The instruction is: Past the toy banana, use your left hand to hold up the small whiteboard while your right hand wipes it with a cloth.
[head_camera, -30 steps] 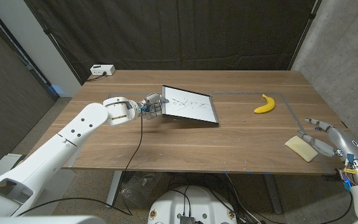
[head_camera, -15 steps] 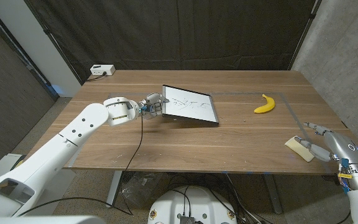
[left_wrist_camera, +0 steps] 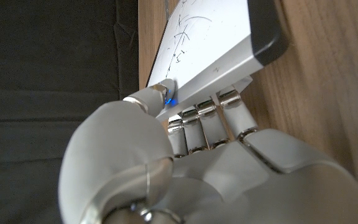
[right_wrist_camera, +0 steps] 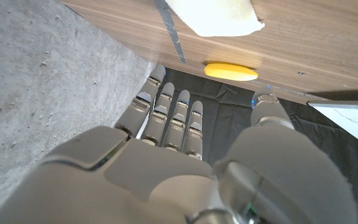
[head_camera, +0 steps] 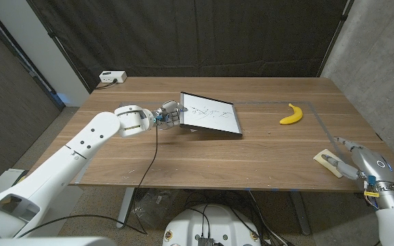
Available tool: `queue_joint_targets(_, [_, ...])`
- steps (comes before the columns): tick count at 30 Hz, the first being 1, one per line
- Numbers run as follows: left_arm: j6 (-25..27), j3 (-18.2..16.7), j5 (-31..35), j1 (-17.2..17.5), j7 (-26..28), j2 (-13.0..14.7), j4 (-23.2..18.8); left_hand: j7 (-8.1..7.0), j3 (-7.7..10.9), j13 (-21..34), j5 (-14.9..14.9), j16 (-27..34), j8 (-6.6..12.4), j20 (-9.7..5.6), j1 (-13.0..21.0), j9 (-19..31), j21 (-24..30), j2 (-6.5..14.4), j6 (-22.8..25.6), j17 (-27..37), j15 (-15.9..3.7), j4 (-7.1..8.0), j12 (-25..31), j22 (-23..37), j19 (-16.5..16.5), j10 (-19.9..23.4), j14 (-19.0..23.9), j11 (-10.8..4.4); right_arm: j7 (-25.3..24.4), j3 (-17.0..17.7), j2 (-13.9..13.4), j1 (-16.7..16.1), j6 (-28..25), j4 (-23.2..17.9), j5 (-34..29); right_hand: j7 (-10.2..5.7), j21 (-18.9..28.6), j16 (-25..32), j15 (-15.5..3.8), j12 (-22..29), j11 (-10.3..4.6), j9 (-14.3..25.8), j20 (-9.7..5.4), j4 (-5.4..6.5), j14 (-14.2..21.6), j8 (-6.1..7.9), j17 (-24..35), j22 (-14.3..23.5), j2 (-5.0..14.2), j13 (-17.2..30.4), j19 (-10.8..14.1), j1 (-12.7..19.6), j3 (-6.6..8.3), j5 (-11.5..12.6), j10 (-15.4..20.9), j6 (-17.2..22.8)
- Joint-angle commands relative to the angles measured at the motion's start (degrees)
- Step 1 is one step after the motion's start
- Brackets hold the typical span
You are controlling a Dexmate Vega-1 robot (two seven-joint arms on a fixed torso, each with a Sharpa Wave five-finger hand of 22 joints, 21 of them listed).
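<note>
The small whiteboard (head_camera: 212, 114) bears black scribbles and stands tilted, its left side lifted off the table. My left hand (head_camera: 167, 115) grips that left edge. In the left wrist view the thumb lies on the whiteboard (left_wrist_camera: 210, 43) face and the fingers (left_wrist_camera: 207, 121) curl behind the frame. The yellow toy banana (head_camera: 291, 114) lies to the right of the board. A pale cloth (head_camera: 325, 163) lies near the table's front right corner. My right hand (head_camera: 347, 161) sits just right of it, fingers spread, holding nothing. The right wrist view shows my right hand (right_wrist_camera: 179, 162), the cloth (right_wrist_camera: 213, 15) and the banana (right_wrist_camera: 230, 71).
A white box (head_camera: 112, 77) with a cable sits at the back left corner. Grey tape (head_camera: 323, 125) runs along the table near the banana. A black cable (head_camera: 153, 147) hangs from my left wrist over the table. A concrete wall (head_camera: 382, 61) stands on the right.
My right hand has moved lower beside the cloth. The whiteboard has shifted slightly to the right in my left hand.
</note>
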Motion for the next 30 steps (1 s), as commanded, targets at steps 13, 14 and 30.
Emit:
queue_joint_targets(13, [0.2, -0.7, -1.0, 0.5, -2.7, 0.6, 0.0, 1.61, 0.79, 0.1, 0.3, -0.3, -0.17, 0.21, -0.3, 0.3, -0.5, 0.1, 2.9, 0.0, 0.51, -0.05, -0.3, 0.3, 0.5, 0.8, 0.1, -0.37, 4.4, -6.4, -6.0, 1.6, -16.4, -2.6, 1.3, 1.9, -0.7, 0.0, -1.27, 1.2, 1.26, 0.2, -4.92, -0.53, 1.4, 0.82, 0.1, 0.4, 0.3, 0.1, 0.8, 0.9, 0.23, 0.3, 2.3, 1.4])
queue_joint_targets(14, [0.1, -0.8, -1.0, 0.5, -2.7, 0.7, 0.0, 1.61, 0.83, 0.1, 0.3, -0.3, -0.19, 0.23, -0.3, 0.3, -0.5, 0.1, 2.9, 0.0, 0.55, -0.07, -0.4, 0.3, 0.4, 0.8, 0.1, -0.37, 4.8, -6.6, -6.3, 1.7, -17.1, -2.7, 1.3, 1.7, -0.9, -0.1, -1.3, 1.3, 1.16, 0.2, -4.6, -0.55, 1.2, 0.93, 0.1, 0.4, 0.22, 0.1, 0.3, 0.9, 0.18, 0.3, 2.7, 1.7])
queue_joint_targets(30, [-0.1, -1.2, -1.8, 1.2, -2.0, 1.0, 0.0, 1.35, 1.16, 0.1, 0.4, -0.5, -0.42, 0.24, -0.6, 0.3, -0.8, -0.1, 3.1, 0.0, 0.64, -0.24, -0.6, 0.3, 0.3, 0.7, -0.2, -0.59, 6.8, -8.9, -10.5, 1.6, -22.6, -3.8, 4.1, 2.02, -0.4, 0.1, -1.31, 1.6, 1.06, 0.2, -7.03, -0.88, 2.1, 1.24, 0.0, 0.3, 1.06, 0.1, 3.4, 2.3, 0.68, 0.5, 3.9, 3.2])
